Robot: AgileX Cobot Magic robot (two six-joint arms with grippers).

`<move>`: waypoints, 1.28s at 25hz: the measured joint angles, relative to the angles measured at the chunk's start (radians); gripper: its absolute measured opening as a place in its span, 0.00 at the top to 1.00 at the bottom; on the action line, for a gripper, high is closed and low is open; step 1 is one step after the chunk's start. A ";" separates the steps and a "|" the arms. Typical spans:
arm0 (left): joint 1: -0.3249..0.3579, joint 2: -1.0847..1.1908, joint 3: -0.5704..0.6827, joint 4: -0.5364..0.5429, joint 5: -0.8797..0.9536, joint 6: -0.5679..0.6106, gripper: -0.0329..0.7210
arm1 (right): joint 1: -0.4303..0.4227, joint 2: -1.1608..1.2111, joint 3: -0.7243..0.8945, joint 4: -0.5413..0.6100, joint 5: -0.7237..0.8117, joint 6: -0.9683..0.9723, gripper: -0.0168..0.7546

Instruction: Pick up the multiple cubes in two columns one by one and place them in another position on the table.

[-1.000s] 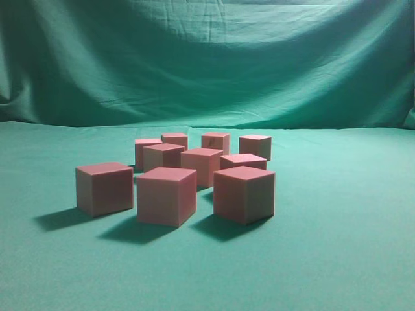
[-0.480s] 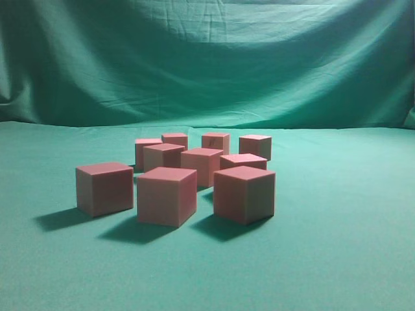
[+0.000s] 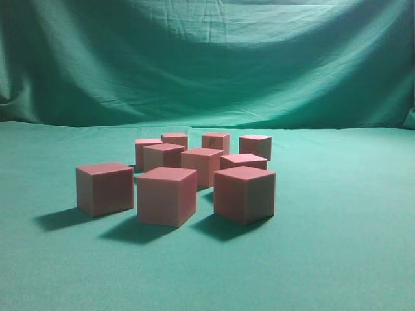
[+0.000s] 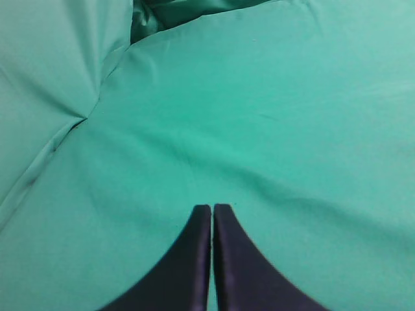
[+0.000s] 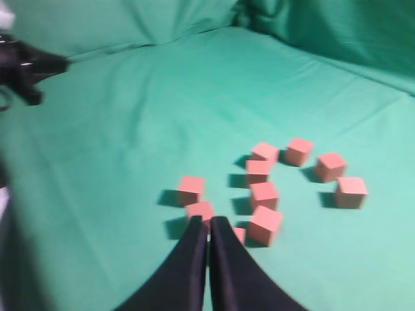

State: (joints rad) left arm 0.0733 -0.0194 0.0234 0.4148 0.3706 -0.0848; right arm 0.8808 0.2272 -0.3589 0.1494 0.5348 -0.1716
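Ten pink cubes (image 3: pixel 202 173) sit close together on the green surface (image 3: pixel 337 253). Both the left gripper (image 4: pixel 212 207) and the right gripper (image 5: pixel 208 220) are closed and hold nothing, above that surface.

The table (image 3: pixel 350 259) was covered with green cloth. The cubes (image 3: pixel 202 173) were clustered loosely near its middle, three set nearest the front edge, the others grouped towards the back edge.

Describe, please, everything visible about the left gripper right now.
The left gripper shows in its wrist view as two smooth black fingers, tapering to blunt tips and pressed together, so it is shut with nothing between them. It hangs over bare, wrinkled green table cloth; no cubes appear beneath. Contact with the cloth cannot be judged.
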 joint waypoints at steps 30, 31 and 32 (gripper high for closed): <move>0.000 0.000 0.000 0.000 0.000 0.000 0.96 | -0.743 -0.237 0.386 0.045 -0.130 -0.002 0.98; 0.000 0.000 0.000 0.000 0.000 0.000 0.96 | -0.759 -0.237 0.386 0.045 -0.130 -0.002 0.98; 0.000 0.000 0.000 0.000 0.000 0.000 0.96 | -0.768 -0.237 0.386 0.045 -0.130 -0.002 0.98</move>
State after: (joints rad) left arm 0.0733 -0.0194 0.0234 0.4148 0.3706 -0.0848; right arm 0.1124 -0.0095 0.0276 0.1942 0.4043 -0.1739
